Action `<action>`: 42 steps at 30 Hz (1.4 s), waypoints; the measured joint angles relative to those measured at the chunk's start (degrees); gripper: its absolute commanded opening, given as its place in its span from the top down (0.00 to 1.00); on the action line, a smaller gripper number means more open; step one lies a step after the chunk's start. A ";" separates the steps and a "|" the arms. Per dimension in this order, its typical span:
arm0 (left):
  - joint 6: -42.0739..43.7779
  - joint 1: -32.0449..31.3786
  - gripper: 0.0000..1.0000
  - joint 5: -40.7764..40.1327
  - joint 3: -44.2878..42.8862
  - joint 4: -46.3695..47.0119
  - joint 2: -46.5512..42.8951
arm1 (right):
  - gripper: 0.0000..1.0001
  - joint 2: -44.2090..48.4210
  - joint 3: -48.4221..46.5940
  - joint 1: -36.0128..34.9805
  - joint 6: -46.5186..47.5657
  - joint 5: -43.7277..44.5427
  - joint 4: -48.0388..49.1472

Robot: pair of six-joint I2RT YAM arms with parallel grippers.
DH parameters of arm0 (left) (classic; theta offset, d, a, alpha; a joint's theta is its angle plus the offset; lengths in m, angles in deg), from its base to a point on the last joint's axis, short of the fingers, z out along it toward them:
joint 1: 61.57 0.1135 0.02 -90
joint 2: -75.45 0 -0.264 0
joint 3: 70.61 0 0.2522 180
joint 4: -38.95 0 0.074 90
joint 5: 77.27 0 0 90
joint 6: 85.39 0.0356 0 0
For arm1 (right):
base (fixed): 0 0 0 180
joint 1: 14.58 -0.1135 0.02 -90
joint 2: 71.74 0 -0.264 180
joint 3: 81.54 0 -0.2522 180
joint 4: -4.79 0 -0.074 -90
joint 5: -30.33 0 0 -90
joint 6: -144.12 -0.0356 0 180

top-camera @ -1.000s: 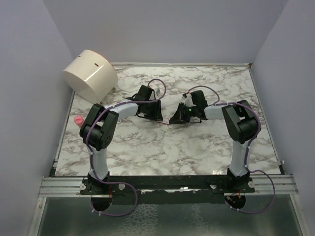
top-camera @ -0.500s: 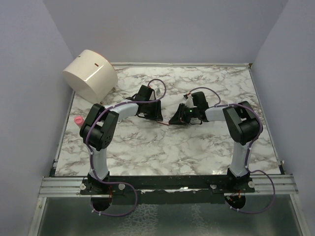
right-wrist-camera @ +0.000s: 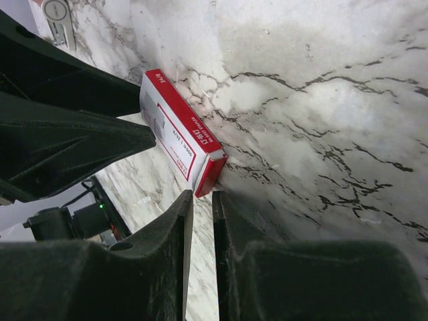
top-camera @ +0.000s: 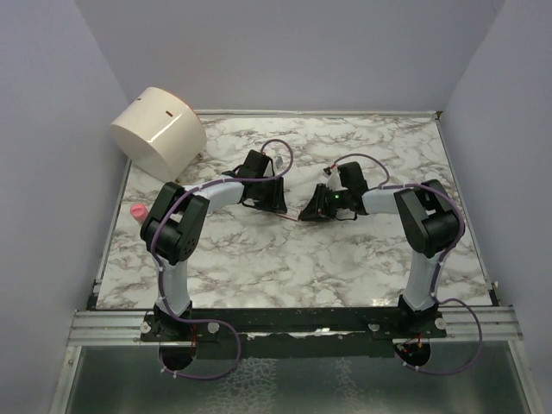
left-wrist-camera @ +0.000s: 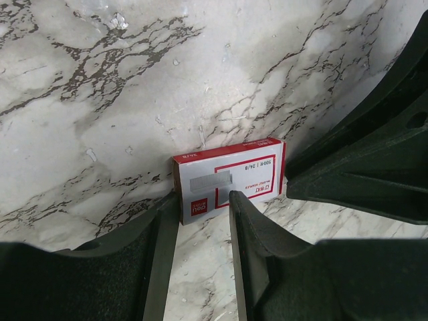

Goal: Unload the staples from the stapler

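Note:
A red and white staple box lies flat on the marble table between my two grippers; it also shows in the right wrist view and, small, in the top view. My left gripper is open and empty, its tips at the box's near edge. My right gripper has only a narrow slit between its fingers, with nothing in it, and its tips are at the box's red end. A small pink object at the table's left edge may be the stapler. No loose staples show.
A big cream drum lies at the table's back left corner. Lilac walls stand on three sides. The arm bases and a metal rail line the near edge.
My right gripper has shifted slightly to the right, away from the left one. The left gripper and the box have barely moved.

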 measured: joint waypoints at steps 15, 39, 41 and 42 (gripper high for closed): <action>0.00 0.00 0.61 0.02 0.00 0.00 0.00 | 0.78 -2.82 -1.18 -0.07 -1.81 -3.23 4.28; 2.14 0.68 0.21 -7.45 3.28 -2.84 -8.63 | 0.31 15.58 -2.75 -0.07 16.22 11.43 -16.74; 3.08 1.14 0.17 -9.33 4.02 -3.69 -13.55 | 0.29 18.56 -5.66 -0.57 20.15 16.28 -22.75; 3.50 1.29 0.15 -10.38 4.22 -4.09 -16.33 | 0.27 19.91 -7.23 -0.96 21.75 18.25 -25.33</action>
